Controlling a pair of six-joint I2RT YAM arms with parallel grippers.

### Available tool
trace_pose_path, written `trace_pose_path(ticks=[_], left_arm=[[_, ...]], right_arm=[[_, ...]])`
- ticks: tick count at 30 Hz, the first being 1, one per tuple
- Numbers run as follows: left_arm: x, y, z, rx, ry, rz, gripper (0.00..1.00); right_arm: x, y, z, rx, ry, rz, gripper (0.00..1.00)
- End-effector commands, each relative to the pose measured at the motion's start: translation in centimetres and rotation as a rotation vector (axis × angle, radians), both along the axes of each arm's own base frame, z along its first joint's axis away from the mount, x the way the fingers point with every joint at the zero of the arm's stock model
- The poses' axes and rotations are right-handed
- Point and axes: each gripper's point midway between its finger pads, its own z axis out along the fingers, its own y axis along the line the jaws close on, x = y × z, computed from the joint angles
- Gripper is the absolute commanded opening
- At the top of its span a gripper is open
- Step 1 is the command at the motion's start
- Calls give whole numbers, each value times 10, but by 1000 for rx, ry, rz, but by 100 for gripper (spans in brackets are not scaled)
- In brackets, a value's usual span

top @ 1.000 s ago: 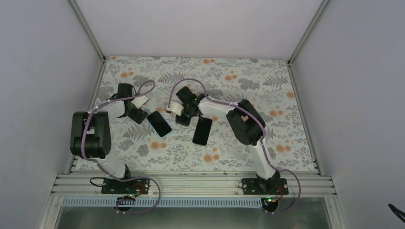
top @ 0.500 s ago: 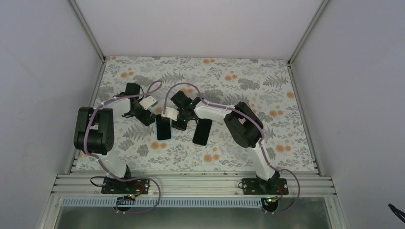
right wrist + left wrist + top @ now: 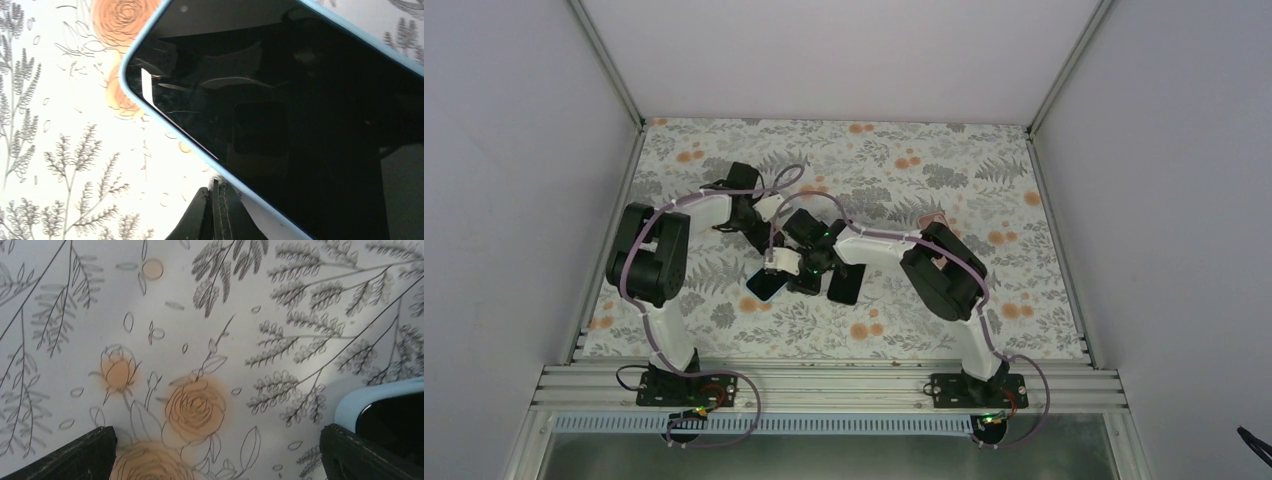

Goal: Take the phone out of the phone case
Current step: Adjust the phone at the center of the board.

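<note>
Phone [image 3: 300,125] lies face-up in its light blue case [image 3: 357,399] on the counter [image 3: 75,315]. My right gripper [image 3: 215,210], pinched shut and empty, sits at the case edge, probably to pin it. My left gripper [image 3: 220,445] hangs wide open beside its corner, ready to peel.

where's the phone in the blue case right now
The cased phone lies on the floral table, left of centre in the top view, partly hidden by the shut right gripper, with a dark flat slab to its right.
</note>
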Motion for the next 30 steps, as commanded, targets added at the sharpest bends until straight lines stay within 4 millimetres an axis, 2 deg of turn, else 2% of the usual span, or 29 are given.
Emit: trace_pose_path(ticks=[1,6,12,15,19,21,24,27,28,30], left_arm=[[-38,-22,-18,-93,189,-86,100],[-61,-47,1,-249,273,-177,100],[-79,-53,-13,-230,340,-213,100],[-83,-58,-11,-237,351,-224,100],[-79,-60,12,-265,284,-245,100],[-75,-59,32,-279,243,-263,100],[-53,-45,70,-274,148,-233,100],[-16,-9,125,-288,-10,-131,100],[-3,8,144,-288,-70,-83,100],[16,42,177,-267,-188,-1,100]], right_arm=[[-28,-2,-18,-56,52,43,3],[-30,5,-7,-23,44,51,3],[-29,18,-1,-4,40,59,3],[-39,28,-2,-9,44,88,3],[-54,28,15,20,64,135,6],[-64,23,29,40,96,172,17],[-89,1,47,12,178,285,55],[-98,-16,67,26,162,354,90],[-97,-21,73,39,124,373,96],[-96,-32,78,62,43,434,100]])
